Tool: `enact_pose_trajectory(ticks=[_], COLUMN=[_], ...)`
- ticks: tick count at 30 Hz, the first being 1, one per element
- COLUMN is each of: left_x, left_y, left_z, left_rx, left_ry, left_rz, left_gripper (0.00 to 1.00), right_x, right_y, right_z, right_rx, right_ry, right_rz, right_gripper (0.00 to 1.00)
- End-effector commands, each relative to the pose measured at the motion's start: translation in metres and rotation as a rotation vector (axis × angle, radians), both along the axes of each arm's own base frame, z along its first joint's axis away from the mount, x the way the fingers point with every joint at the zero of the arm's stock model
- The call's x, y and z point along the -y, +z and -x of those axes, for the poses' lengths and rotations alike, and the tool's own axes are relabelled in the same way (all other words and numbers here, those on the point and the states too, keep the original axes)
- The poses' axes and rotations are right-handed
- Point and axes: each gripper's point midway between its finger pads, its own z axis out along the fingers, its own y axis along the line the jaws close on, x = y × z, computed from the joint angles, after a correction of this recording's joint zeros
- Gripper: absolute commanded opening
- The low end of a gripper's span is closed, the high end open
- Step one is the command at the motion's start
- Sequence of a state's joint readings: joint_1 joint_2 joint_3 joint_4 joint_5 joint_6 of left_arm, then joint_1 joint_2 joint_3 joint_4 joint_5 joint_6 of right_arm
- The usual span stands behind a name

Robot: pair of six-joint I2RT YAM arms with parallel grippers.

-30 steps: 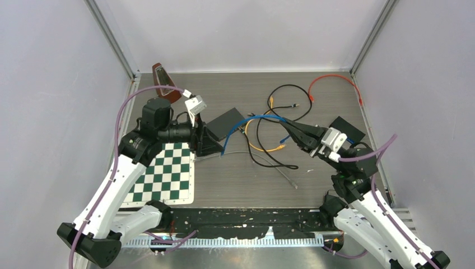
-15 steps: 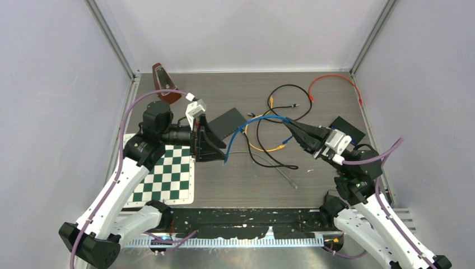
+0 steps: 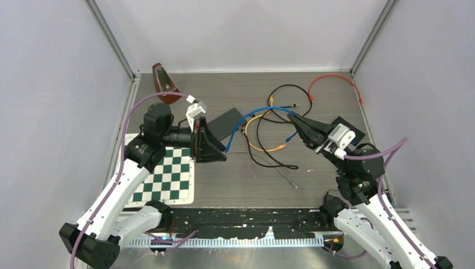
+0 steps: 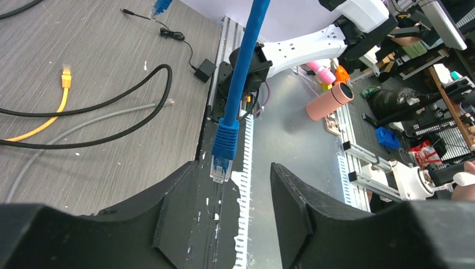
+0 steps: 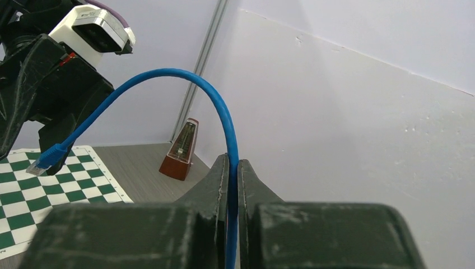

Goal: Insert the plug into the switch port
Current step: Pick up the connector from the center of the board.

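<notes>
While the top view looks down on the table, the left gripper (image 3: 222,152) points to the right with its jaws apart, and the plug (image 3: 227,148) hangs at their tips. From that plug the blue cable (image 3: 259,112) arches rightward to the right gripper (image 3: 292,117), which is clamped on it. The switch (image 3: 225,122), a flat black box, lies just far of the plug and apart from it; its ports cannot be made out. A checkerboard (image 3: 168,178) lies under the left arm, and yellow (image 3: 263,147), black (image 3: 274,162) and red (image 3: 334,79) cables trail across the right half of the table.

On the left wrist view, the plug's clear tip sits at the edge of one black finger (image 4: 179,213), the other finger standing well clear; whether the tip touches the finger cannot be told.

On the right wrist view, the two fingers (image 5: 215,185) press together on the blue cable, which curves up and left to the plug above the checkerboard. A metronome (image 5: 181,151) stands by the far wall.
</notes>
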State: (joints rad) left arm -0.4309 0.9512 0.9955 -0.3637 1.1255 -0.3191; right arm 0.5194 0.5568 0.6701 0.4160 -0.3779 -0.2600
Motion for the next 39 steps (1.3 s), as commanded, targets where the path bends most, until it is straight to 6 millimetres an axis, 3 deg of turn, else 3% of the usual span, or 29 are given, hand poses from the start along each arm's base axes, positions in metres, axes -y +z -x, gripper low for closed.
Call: enact_pose_trajectory(ticks=[1, 3, 7, 13, 16, 19, 21, 22, 24, 25, 26, 27, 28, 29, 30, 31, 36, 39], left_x=[0.003, 0.003, 0.004, 0.007, 0.007, 0.002, -0.003, -0.007, -0.018, -0.023, -0.031, -0.037, -0.043, -0.048, -0.052, -0.055, -0.052, -0.045], left_y=[0.006, 0.005, 0.004, 0.005, 0.003, -0.002, -0.004, -0.006, -0.013, -0.016, -0.019, -0.022, -0.022, -0.024, -0.025, -0.023, -0.021, -0.027], left_z=[-0.003, -0.005, -0.010, -0.017, -0.025, -0.039, -0.051, -0.057, -0.069, -0.075, -0.084, -0.089, -0.095, -0.099, -0.102, -0.104, -0.104, -0.093], left_rx=[0.023, 0.022, 0.029, 0.040, 0.047, 0.113, 0.171, 0.204, 0.278, 0.325, 0.376, 0.416, 0.464, 0.497, 0.523, 0.548, 0.661, 0.680], left_ry=[0.003, 0.009, 0.031, 0.048, 0.089, 0.158, 0.208, 0.233, 0.275, 0.296, 0.324, 0.337, 0.351, 0.357, 0.354, 0.344, 0.256, 0.167], left_rz=[0.025, 0.026, 0.028, 0.038, 0.026, -0.027, -0.079, -0.115, -0.209, -0.255, -0.308, -0.353, -0.400, -0.447, -0.488, -0.518, -0.617, -0.645], left_gripper=[0.50, 0.44, 0.16, 0.00, 0.00, 0.00, 0.00, 0.00, 0.00, 0.00, 0.00, 0.00, 0.00, 0.00, 0.00, 0.00, 0.00, 0.00], right_x=[0.010, 0.010, 0.010, 0.011, 0.013, 0.015, 0.016, 0.015, 0.012, 0.015, 0.011, 0.011, 0.002, -0.001, -0.011, -0.015, -0.058, -0.081], right_y=[0.023, 0.023, 0.018, 0.012, 0.011, 0.001, -0.006, -0.014, -0.027, -0.017, -0.032, -0.016, -0.026, -0.010, -0.017, -0.004, -0.007, -0.017], right_z=[0.004, 0.004, 0.001, -0.001, -0.003, -0.010, -0.014, -0.016, -0.017, -0.014, -0.016, -0.011, -0.010, -0.005, -0.006, -0.004, -0.018, -0.025], right_rx=[0.046, 0.045, 0.031, 0.006, -0.015, -0.092, -0.166, -0.233, -0.353, -0.372, -0.466, -0.463, -0.522, -0.505, -0.548, -0.534, -0.578, -0.549], right_ry=[-0.033, -0.035, -0.042, -0.049, -0.064, -0.086, -0.095, -0.095, -0.090, -0.091, -0.084, -0.066, -0.027, 0.004, 0.050, 0.073, 0.266, 0.369], right_rz=[-0.042, -0.043, -0.035, -0.034, -0.041, -0.032, -0.029, -0.003, 0.041, 0.038, 0.071, 0.065, 0.105, 0.102, 0.136, 0.136, 0.208, 0.254], right_gripper=[0.05, 0.05, 0.05, 0.05, 0.06, 0.16, 0.35, 0.50, 0.66, 0.70, 0.76, 0.77, 0.79, 0.80, 0.81, 0.81, 0.76, 0.73])
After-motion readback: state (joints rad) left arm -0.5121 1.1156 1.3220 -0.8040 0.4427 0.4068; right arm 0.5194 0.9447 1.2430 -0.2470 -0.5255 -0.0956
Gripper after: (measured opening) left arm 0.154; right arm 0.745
